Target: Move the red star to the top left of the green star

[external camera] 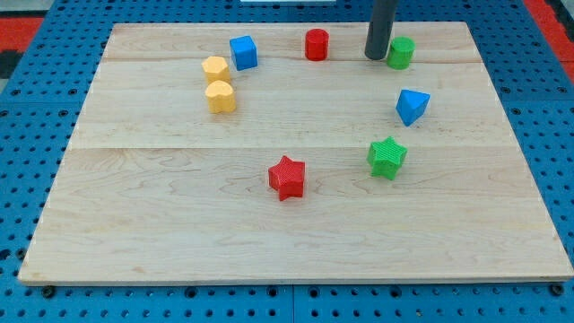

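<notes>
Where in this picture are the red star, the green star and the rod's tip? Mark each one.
red star (287, 177): camera view, the middle of its top face.
green star (387, 157): camera view, the centre of its top face.
my tip (375, 56): camera view, the rod's very end, just left of the green cylinder (401, 52).

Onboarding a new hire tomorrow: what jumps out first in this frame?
First the dark rod dropping in from the view's top, my tip just left of the green cylinder. Next the two stars low on the wooden board: the red star near centre, the green star to its right and slightly higher. Then the two yellow blocks touching at upper left.
</notes>
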`<action>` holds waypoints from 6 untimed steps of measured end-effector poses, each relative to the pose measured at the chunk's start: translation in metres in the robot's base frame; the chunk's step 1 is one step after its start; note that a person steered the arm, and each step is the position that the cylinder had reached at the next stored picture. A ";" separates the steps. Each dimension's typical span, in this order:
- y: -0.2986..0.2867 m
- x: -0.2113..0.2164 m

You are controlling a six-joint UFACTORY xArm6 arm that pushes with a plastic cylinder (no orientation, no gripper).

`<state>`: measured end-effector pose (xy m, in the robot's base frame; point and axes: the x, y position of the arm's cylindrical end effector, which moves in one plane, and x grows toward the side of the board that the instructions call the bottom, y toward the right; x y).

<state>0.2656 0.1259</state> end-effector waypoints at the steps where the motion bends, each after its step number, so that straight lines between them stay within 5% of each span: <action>1: 0.031 0.068; 2: 0.021 0.154; 3: -0.047 0.192; 5: 0.051 0.215; 6: 0.047 0.274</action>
<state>0.5400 0.1725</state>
